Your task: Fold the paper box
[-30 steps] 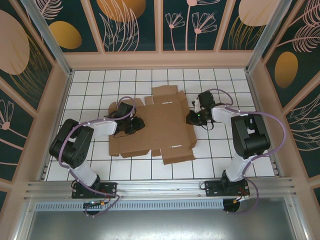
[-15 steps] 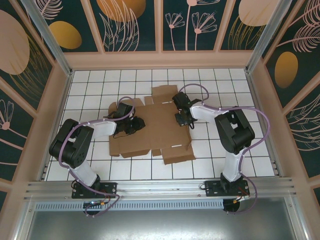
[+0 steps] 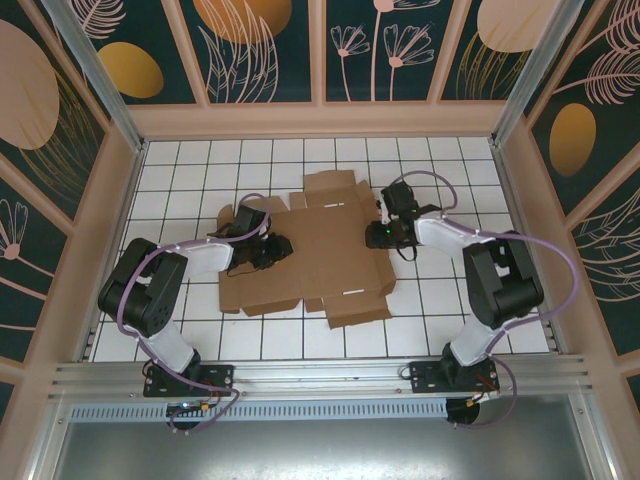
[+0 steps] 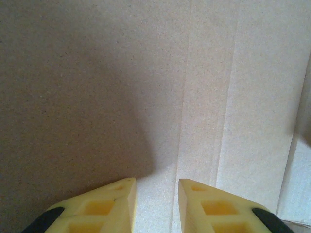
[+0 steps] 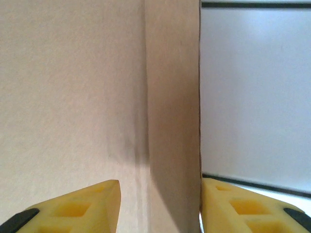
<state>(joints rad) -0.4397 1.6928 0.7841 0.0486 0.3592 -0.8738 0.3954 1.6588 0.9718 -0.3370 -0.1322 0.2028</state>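
The paper box [image 3: 320, 262] lies as a flat brown cardboard blank in the middle of the tiled floor, flaps spread out. My left gripper [image 3: 272, 250] rests over its left part. In the left wrist view the gripper [image 4: 156, 206] is open by a narrow gap, with nothing between its yellow fingertips [image 4: 116, 204] and creased cardboard [image 4: 97, 73] just beneath. My right gripper [image 3: 379, 236] is at the blank's right edge. In the right wrist view it [image 5: 160, 206] stands wide open astride a narrow, darker side flap [image 5: 172, 121], its right finger [image 5: 243, 204] against the flap's edge.
White tiled floor [image 3: 450, 300] surrounds the blank, with free room to the right and front. Patterned panel walls [image 3: 90, 230] enclose the cell on three sides. A metal rail [image 3: 320, 375] carrying both arm bases runs along the near edge.
My right gripper swung left over the cardboard, then came back to the right edge of the blank. The left arm and the cardboard have stayed where they were.
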